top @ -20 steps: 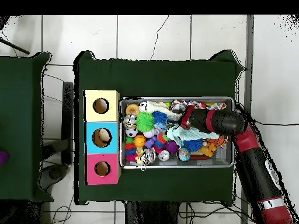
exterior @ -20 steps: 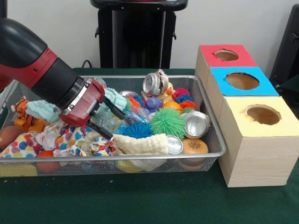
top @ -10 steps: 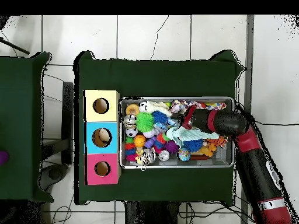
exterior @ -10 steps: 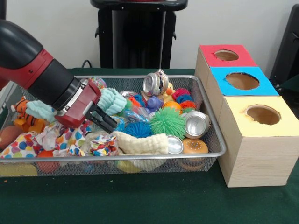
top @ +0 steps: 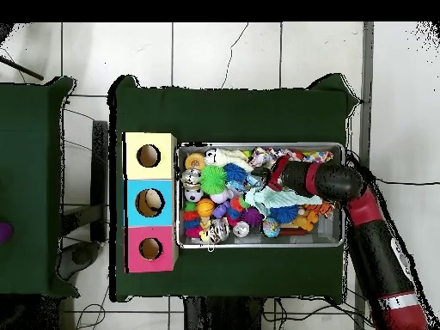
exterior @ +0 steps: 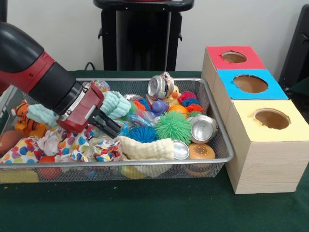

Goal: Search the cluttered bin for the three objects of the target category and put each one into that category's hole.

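My claw [exterior: 112,127] sits in the bin [exterior: 145,165], fingers drawn narrow; I cannot tell whether anything is pinched between them. A crinkled bottle [exterior: 138,120] lies just beyond my tips, at 2 o'clock. I judge it light, springy and slick, best gripped across a crease. A second ago my fingers were spread wide and sat about as high.

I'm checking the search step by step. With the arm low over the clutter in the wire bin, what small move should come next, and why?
Probably a short lift straight up. The pincer sits low among the toys in the bin, its tips at a crinkled clear bottle beside the blue spiky ball. Whether it has gripped the bottle cannot be told; raising it slightly would likely show that.
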